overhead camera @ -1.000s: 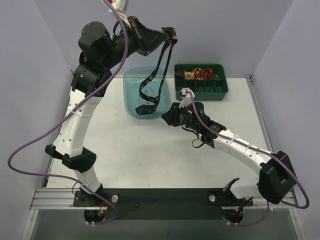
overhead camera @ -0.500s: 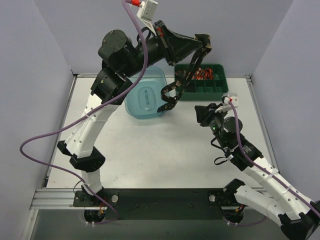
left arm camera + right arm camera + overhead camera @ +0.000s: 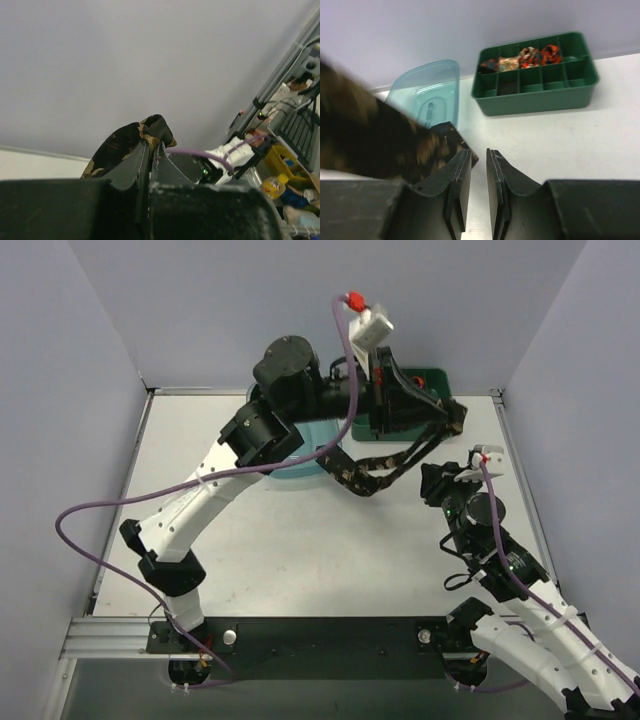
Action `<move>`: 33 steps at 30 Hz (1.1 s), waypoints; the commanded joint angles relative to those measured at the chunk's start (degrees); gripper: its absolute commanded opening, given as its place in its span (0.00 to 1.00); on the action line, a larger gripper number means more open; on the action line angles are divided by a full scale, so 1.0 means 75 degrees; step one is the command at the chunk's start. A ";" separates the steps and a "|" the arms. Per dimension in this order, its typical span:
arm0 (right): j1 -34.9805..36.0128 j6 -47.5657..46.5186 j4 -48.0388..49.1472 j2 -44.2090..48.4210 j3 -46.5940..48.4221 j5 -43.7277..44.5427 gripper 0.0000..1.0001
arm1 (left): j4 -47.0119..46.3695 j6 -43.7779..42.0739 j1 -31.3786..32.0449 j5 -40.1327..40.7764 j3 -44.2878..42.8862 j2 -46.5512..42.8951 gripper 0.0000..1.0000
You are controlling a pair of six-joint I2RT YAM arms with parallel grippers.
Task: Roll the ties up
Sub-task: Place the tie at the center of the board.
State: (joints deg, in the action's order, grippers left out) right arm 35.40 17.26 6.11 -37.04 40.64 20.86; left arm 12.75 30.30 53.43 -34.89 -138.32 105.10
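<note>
The left gripper (image 3: 152,149) is squeezed shut on one end of the black tie (image 3: 122,145) with gold flowers. A bit of cloth pokes out above its fingers. Seen from above, the tie hangs from this gripper in a long droopy line. It runs sideways toward the blue tub (image 3: 405,85), sags in the middle, and curls up at its far end.

The right gripper (image 3: 478,165) is near the held end. Its fingers stand a little apart with nothing between them. The tie is a blurry dark shape just left of those fingers. Ahead of them sits a green tray (image 3: 580,80) with small rolled ties (image 3: 527,57) in its back row.
</note>
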 commanded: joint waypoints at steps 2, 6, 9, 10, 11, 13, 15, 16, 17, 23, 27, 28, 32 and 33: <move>-0.0231 -0.0191 -0.0310 0.0298 -0.0028 0.1085 0.21 | -0.0174 -0.1427 0.0597 0.0210 0.3108 -0.1435 0.00; -0.0430 -0.0063 -0.0439 0.0169 -0.0040 0.1039 0.21 | -0.1977 -0.1486 0.0903 0.1753 0.6484 -0.2235 0.00; -0.0653 0.0124 -0.0463 0.0052 -0.0134 0.0830 0.20 | -0.2614 -0.1474 0.1207 0.2435 0.7835 -0.2248 0.00; -0.0723 0.0229 -0.0463 -0.0007 -0.0146 0.0665 0.20 | -0.2591 -0.1521 0.1301 0.2554 0.8035 -0.2224 0.00; -0.0782 0.0254 -0.0463 -0.0065 -0.0146 0.0501 0.20 | -0.2545 -0.1533 0.1406 0.2671 0.8303 -0.2155 0.00; -0.0934 0.0266 -0.0428 -0.0358 -0.0076 0.0104 0.20 | -0.2498 -0.1579 0.1793 0.2789 0.8563 -0.2119 0.00; -0.1097 0.0231 -0.0323 -0.0778 -0.0005 -0.0306 0.20 | -0.2346 -0.1650 0.2155 0.2964 0.8891 -0.2142 0.00; -0.1133 0.0207 -0.0299 -0.0931 0.0088 -0.0761 0.20 | -0.2345 -0.1638 0.2262 0.3023 0.8997 -0.2177 0.00; -0.1169 0.0149 -0.0276 -0.1107 0.0135 -0.1056 0.20 | -0.2380 -0.1603 0.2321 0.3059 0.9148 -0.2293 0.00; -0.1368 0.0090 -0.0158 -0.2781 0.0732 -0.2708 0.21 | -0.2041 -0.1509 0.2743 0.3667 0.9958 -0.3217 0.00; -0.1462 0.0113 -0.0112 -0.3498 0.1154 -0.3472 0.21 | -0.0978 -0.1673 0.2778 0.4054 1.0053 -0.4272 0.00; -0.1485 0.0113 -0.0100 -0.3627 0.1225 -0.3577 0.21 | -0.0754 -0.1847 0.2778 0.4136 0.9948 -0.4495 0.00; -0.1532 0.0183 0.0122 -0.4282 0.1529 -0.4292 0.21 | 0.0044 -0.2294 0.2872 0.4067 0.9561 -0.5655 0.00; -0.1544 0.0242 0.0123 -0.4400 0.1669 -0.4467 0.21 | 0.0312 -0.2364 0.2907 0.4043 0.9479 -0.5785 0.00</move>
State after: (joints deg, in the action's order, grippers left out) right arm 24.36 18.15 3.70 -67.18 48.82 -5.15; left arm 9.15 16.62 74.22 -5.58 -62.41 68.45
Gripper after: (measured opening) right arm 0.210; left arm 0.043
